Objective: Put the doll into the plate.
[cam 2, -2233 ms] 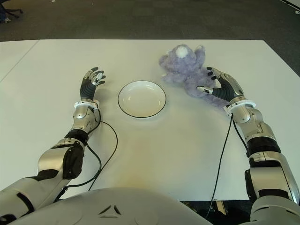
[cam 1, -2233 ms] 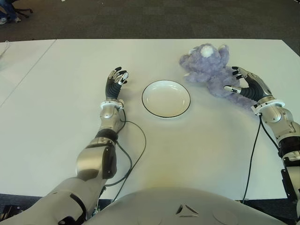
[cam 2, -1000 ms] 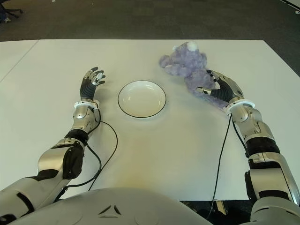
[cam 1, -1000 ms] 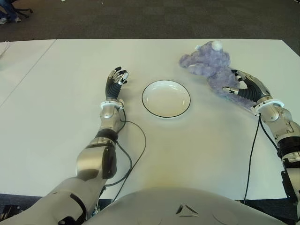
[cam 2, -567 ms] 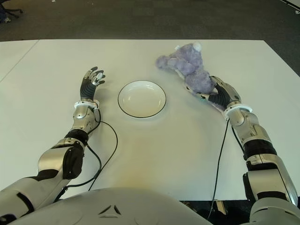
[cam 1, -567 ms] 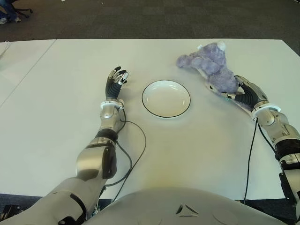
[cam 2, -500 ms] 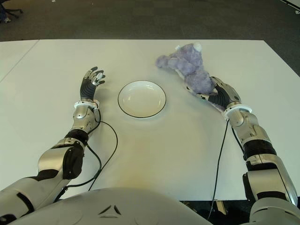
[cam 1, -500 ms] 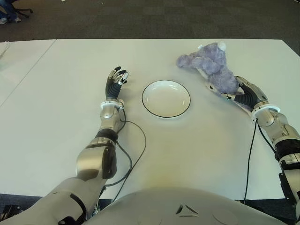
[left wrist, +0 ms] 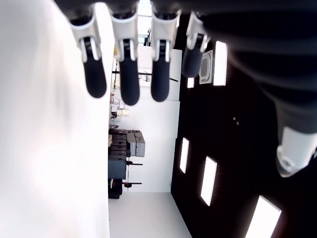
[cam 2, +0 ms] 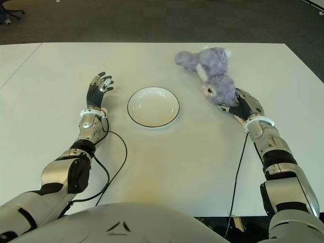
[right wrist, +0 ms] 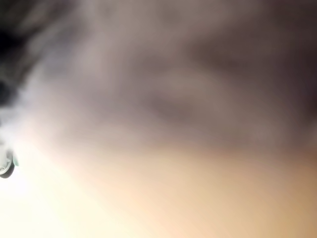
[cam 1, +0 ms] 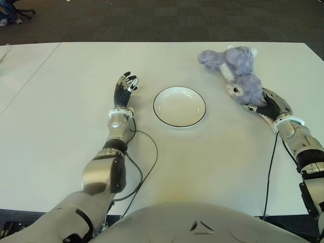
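Observation:
The doll (cam 1: 238, 71), a fluffy lilac plush animal, is at the right of the white table (cam 1: 202, 152), its head at my right hand (cam 1: 263, 105), which is open; the body stretches away from the hand toward the far edge. Purple fur (right wrist: 163, 79) fills the right wrist view. A white plate (cam 1: 179, 106) with a thin dark rim sits at the table's middle, left of the doll, with nothing in it. My left hand (cam 1: 124, 86) shows left of the plate, fingers (left wrist: 124, 74) spread and holding nothing.
A black cable (cam 1: 144, 162) trails from my left forearm across the table. Another cable (cam 1: 271, 167) hangs from my right wrist. Dark carpet (cam 1: 152, 20) lies beyond the table's far edge. A second white table (cam 1: 15, 71) adjoins at the left.
My right hand opened wider at the doll's head and moved lower. The doll swung round, its head staying by my right hand and its body now stretching away from the hand. The left hand stayed still.

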